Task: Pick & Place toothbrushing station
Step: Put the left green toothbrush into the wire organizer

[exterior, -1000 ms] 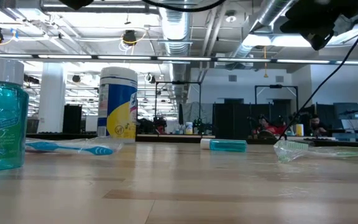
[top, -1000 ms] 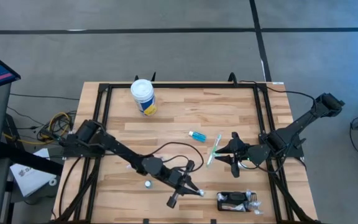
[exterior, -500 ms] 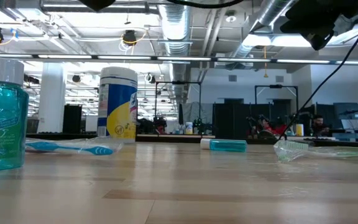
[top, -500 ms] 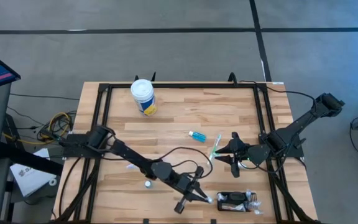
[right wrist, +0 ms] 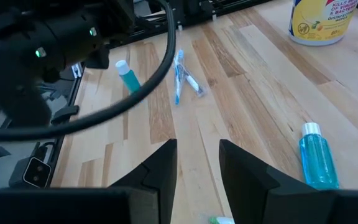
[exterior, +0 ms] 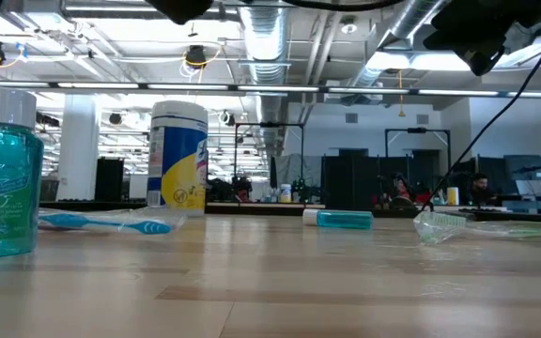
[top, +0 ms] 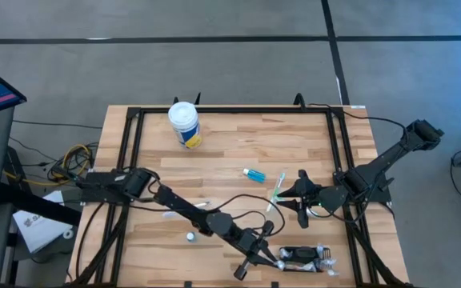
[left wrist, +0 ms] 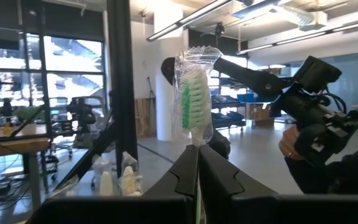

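Observation:
The toothbrushing station [top: 298, 258] is a small black holder lying flat near the table's near edge, with white items at its right end. My left gripper [top: 269, 256] is just left of it, shut on a plastic-wrapped toothbrush with green bristles [left wrist: 194, 93]. My right gripper [top: 285, 197] hangs open and empty over the table's right half, beside a second wrapped green toothbrush [top: 277, 190] that lies flat on the wood. My left gripper pinches the wrapped toothbrush by its handle [left wrist: 197, 142] between its two shut fingers [left wrist: 182, 171]. The bristle head [left wrist: 193, 87] sticks out past the fingertips, clear of the table. The fingers hide the rest of the handle.
A white-lidded yellow-and-blue tub [top: 185, 124] stands at the far left. A small blue tube [top: 254, 174] lies mid-table. A blue mouthwash bottle [exterior: 3, 188] and a blue toothbrush [exterior: 111, 222] are left of centre. A black frame [top: 230, 110] borders the table.
My left gripper has gone toward the table's right and near edges with the wrapped toothbrush, closing on the black holder. It stays shut on the toothbrush.

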You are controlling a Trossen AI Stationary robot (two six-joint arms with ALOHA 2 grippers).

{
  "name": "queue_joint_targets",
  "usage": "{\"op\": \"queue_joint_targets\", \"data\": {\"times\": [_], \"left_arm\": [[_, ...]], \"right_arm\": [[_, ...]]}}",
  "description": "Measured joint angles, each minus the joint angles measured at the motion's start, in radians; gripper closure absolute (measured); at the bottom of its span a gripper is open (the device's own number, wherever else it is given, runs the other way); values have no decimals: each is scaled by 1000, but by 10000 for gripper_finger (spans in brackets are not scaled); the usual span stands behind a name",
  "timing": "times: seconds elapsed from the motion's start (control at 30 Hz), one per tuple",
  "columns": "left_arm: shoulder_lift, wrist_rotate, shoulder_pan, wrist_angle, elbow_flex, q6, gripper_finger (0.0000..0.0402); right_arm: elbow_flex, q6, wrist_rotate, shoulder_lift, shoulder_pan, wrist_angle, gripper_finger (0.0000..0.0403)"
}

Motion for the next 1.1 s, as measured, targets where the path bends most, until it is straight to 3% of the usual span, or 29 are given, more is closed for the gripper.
{"op": "queue_joint_targets", "data": {"times": [0.37,1.1], "left_arm": [[45,9,30,-102,107,0,401],[110,33,26,-116,193,7,401]], "right_arm": [[0,0,0,0,-1,-2,292],[0,1,0,0,0,-6,292]]}}
